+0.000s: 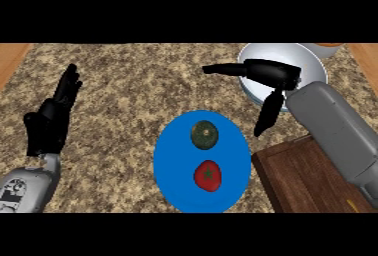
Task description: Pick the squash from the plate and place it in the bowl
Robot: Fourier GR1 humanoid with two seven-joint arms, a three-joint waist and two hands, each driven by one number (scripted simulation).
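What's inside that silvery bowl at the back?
Nothing shows in the part of the bowl you can see. The right robot hand, open, hangs over its middle and near side, so that part of the inside is hidden.

A single view is given, taken from the robot's head and aimed steeply down at the worktop. The left forearm is seen entering from the lower edge and the right forearm from the right edge. The plate is framed closely near the centre, the bowl at the upper right.
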